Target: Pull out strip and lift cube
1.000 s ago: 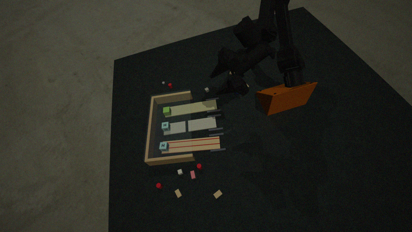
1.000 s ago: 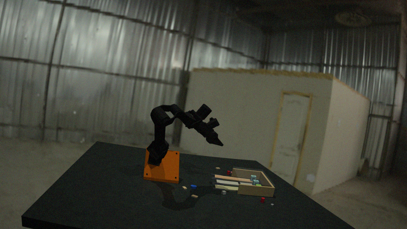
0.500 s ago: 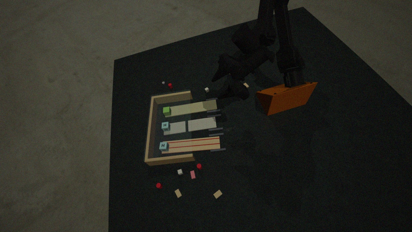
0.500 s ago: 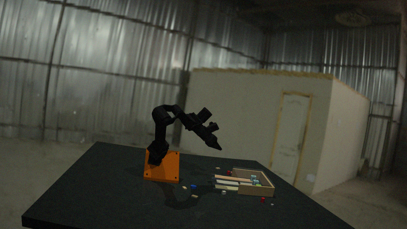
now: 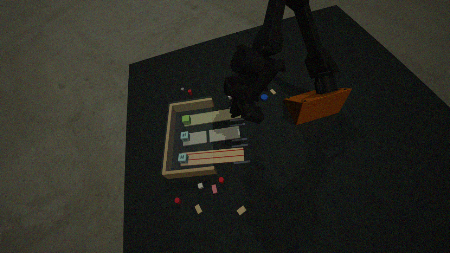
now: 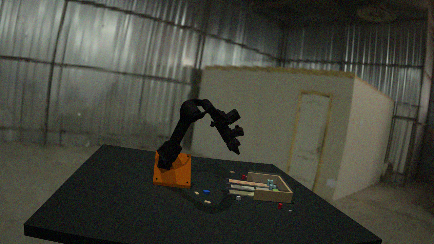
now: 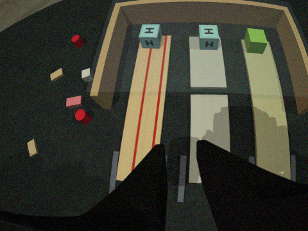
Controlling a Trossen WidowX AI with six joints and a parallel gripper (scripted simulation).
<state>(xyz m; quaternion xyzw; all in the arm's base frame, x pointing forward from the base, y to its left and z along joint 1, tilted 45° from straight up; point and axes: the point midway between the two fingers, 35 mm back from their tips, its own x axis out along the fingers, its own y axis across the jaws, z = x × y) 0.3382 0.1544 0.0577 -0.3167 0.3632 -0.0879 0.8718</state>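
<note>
A wooden strip with red lines (image 5: 226,159) (image 7: 148,106) is in one piece and carries a light-blue cube marked H (image 5: 182,158) (image 6: 270,182) (image 7: 150,36) at its far end. The middle white strip is split by a gap into an inner piece (image 5: 196,138) (image 7: 208,67) and an outer piece (image 5: 224,133) (image 7: 202,115); another H cube (image 5: 185,136) (image 7: 208,37) sits on the inner piece. A pale yellow strip (image 5: 204,117) (image 7: 266,83) in one piece carries a plain green cube (image 5: 186,119) (image 7: 256,40). My gripper (image 6: 238,153) (image 7: 181,151) is narrowly open and empty, high above the strips' near ends.
A wooden three-sided frame (image 5: 167,138) (image 6: 271,195) surrounds the cubes, with what looks like a clear cover. Thin grey rails (image 5: 241,162) (image 7: 181,179) flank the strips' near ends. A blue disc (image 5: 263,97) (image 6: 206,191), red cylinders (image 5: 221,179) (image 7: 83,116) and small blocks lie around.
</note>
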